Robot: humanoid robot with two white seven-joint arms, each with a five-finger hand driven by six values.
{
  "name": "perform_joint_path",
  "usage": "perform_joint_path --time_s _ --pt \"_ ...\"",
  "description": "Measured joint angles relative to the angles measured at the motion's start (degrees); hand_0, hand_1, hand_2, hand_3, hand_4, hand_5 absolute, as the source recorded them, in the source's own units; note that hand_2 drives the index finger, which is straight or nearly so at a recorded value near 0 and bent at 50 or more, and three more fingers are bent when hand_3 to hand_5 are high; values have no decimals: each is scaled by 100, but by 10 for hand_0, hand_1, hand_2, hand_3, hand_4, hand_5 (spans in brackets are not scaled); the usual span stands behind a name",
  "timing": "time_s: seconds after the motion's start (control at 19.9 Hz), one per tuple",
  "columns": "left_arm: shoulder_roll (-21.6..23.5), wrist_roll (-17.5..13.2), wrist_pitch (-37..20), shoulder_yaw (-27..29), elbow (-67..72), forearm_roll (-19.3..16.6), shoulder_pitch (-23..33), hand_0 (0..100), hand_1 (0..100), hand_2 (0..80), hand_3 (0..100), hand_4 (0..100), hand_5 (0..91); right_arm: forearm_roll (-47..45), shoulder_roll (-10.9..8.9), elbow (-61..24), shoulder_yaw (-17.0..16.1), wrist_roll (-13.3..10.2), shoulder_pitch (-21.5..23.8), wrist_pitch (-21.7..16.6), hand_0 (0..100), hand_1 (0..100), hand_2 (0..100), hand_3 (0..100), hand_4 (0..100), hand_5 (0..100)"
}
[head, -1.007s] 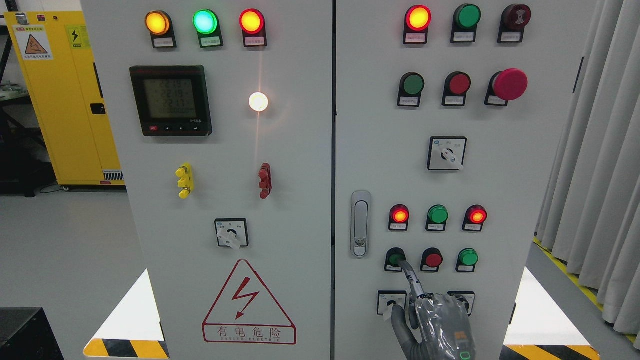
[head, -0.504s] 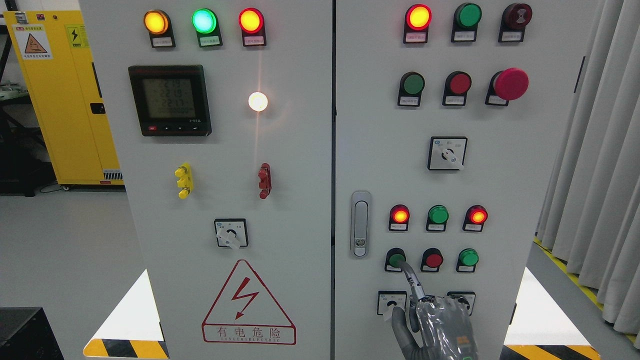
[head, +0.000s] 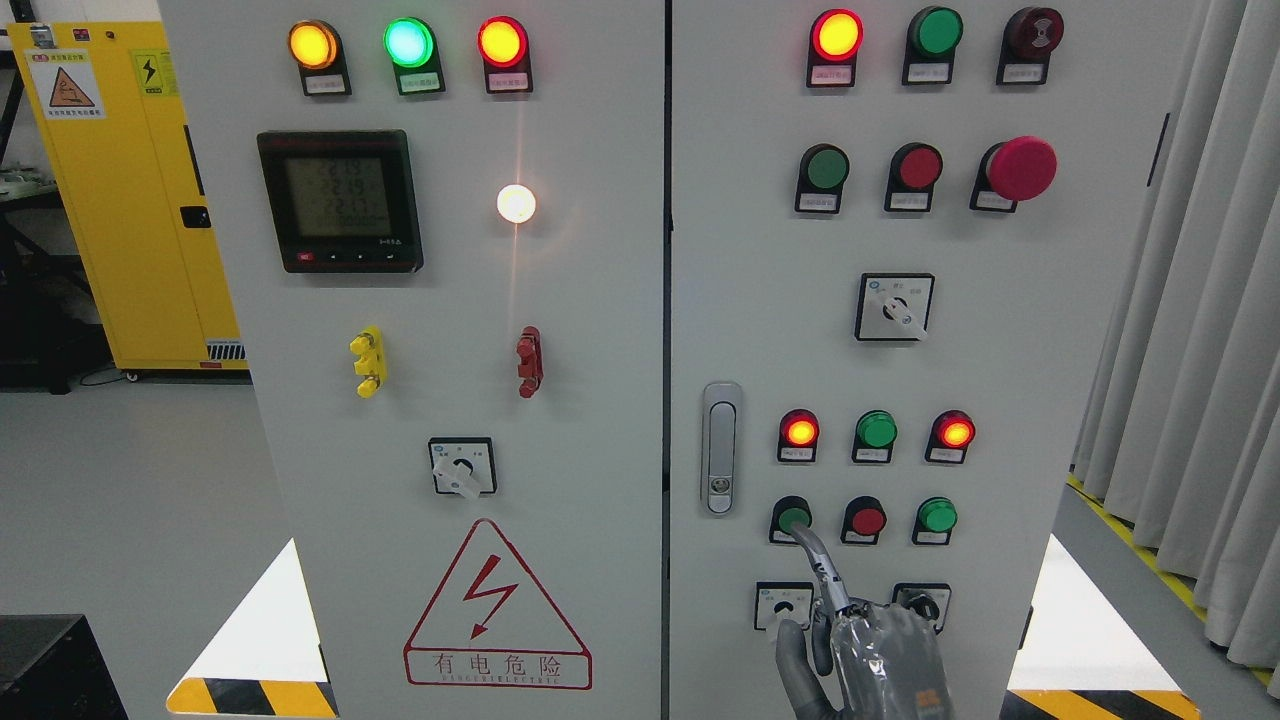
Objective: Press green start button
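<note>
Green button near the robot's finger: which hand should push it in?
The right hand. Its pointing finger already reaches up to the green start button, at its lower edge. The left hand isn't in view at all.

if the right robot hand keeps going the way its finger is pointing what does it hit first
The right robot hand points its extended finger up and to the left at the green button in the lower row. That button comes first; the fingertip looks at or on its lower edge, though depth is hard to judge.
</note>
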Motion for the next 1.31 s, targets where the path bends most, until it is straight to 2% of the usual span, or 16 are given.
perform_joint_path --time_s 0.05,0.1,0.15,0.25,0.3,0.35,0.4,0.5,0.65,0.81,1.31 --pt "0 0 0 0 0 0 0 120 556 0 0 0 0 -267 6 -52 20 -8 86 -4 813 835 33 386 474 586" --pt "0 0 0 0 0 0 0 120 556 0 0 0 0 -557 11 -96 40 -18 175 -8 833 816 23 246 303 370" --pt "0 0 0 0 0 0 0 120 556 0 0 0 0 -870 13 -156 64 -28 245 -16 830 809 15 220 261 316" --pt "0 0 0 0 0 0 0 120 556 0 0 0 0 -1468 19 -282 103 110 438 -29 850 784 0 129 177 209" --pt "0 0 0 1 0 1 0 120 556 0 0 0 0 -1812 21 -338 122 208 534 -45 851 780 0 121 165 199" --pt "0 0 0 1 0 1 0 120 556 0 0 0 0 -2092 23 -403 140 294 653 -54 858 760 0 33 79 111" --pt "0 0 0 1 0 1 0 120 556 0 0 0 0 -2356 24 -465 155 361 766 -92 854 717 0 0 31 36" --pt "0 0 0 1 0 1 0 120 556 0 0 0 0 -2833 27 -567 185 460 972 -203 816 706 0 0 22 25" --pt "0 0 0 1 0 1 0 120 556 0 0 0 0 -3408 32 -708 219 527 1252 -405 820 656 0 0 0 0" --pt "0 0 0 1 0 1 0 120 556 0 0 0 0 -3823 34 -836 257 553 1493 -479 772 650 0 0 0 0" --pt "0 0 0 1 0 2 0 120 556 0 0 0 0 -4403 33 -1073 381 570 1798 -485 652 647 0 0 0 0"
